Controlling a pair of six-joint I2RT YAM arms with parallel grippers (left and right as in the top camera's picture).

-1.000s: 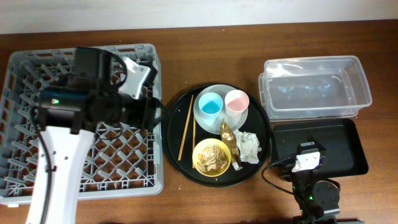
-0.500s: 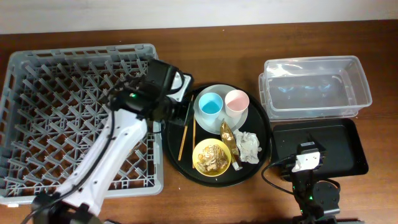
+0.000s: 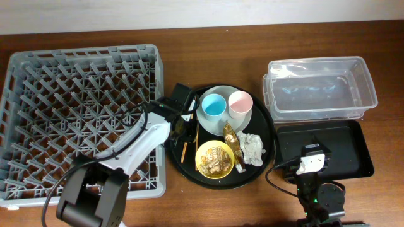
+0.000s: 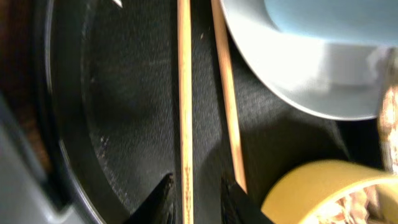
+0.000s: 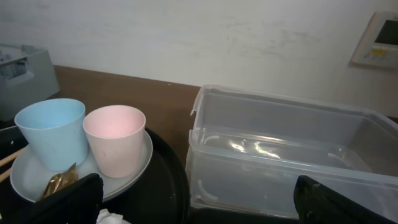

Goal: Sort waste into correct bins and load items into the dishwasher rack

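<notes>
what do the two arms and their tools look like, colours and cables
The left arm has a white link between black joints, with a thin black cable running along it. The right arm is black with a white block at the wrist and a looping black cable. Both the left tool and the right tool have black fingers.

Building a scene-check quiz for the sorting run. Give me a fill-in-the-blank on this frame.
1. The light blue cup and pink cup stand on the pale ____.
2. The food scraps lie in the yellow ____.
3. The left gripper, jaws open, straddles one of the two ____.
Missing words: plate; bowl; chopsticks.
</notes>
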